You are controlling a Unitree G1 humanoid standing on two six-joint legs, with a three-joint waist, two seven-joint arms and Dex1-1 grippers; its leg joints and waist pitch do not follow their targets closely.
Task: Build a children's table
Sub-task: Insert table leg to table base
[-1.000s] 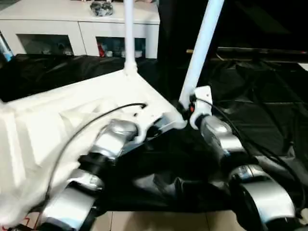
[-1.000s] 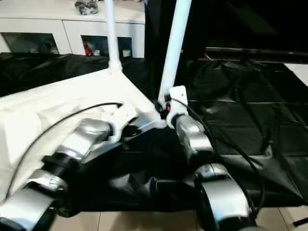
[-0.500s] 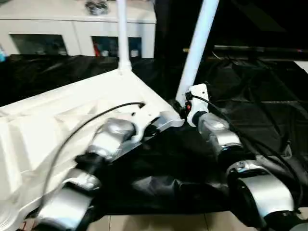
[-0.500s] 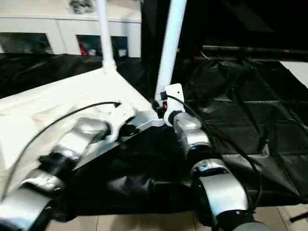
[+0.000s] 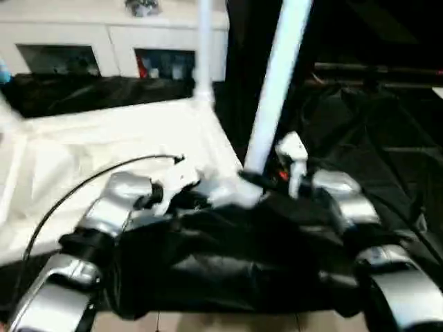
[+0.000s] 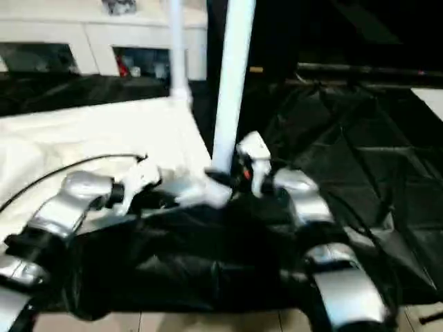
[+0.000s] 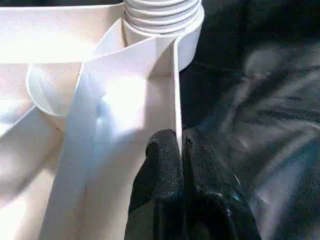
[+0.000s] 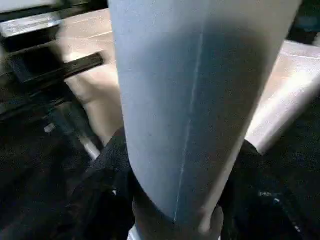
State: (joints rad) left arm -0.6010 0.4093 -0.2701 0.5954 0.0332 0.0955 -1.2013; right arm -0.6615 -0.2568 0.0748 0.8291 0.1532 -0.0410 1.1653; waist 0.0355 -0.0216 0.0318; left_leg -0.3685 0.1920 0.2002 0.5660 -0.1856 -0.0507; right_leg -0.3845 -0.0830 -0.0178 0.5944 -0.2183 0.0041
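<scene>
In the head views, the white plastic tabletop (image 5: 104, 138) lies underside up on crinkled black sheeting (image 5: 374, 124), with two smooth tubular legs standing in its corner sockets: the far leg (image 5: 203, 48) and the near leg (image 5: 273, 90). A white cabinet (image 5: 104, 41) with glass doors stands behind.

In the left wrist view, the left pincer (image 7: 181, 150) is clenched on the tabletop's thin rim beside a ribbed round socket (image 7: 162, 20).

In the right wrist view, the right pincer (image 8: 175, 200) grasps the near leg's tapered tube.
</scene>
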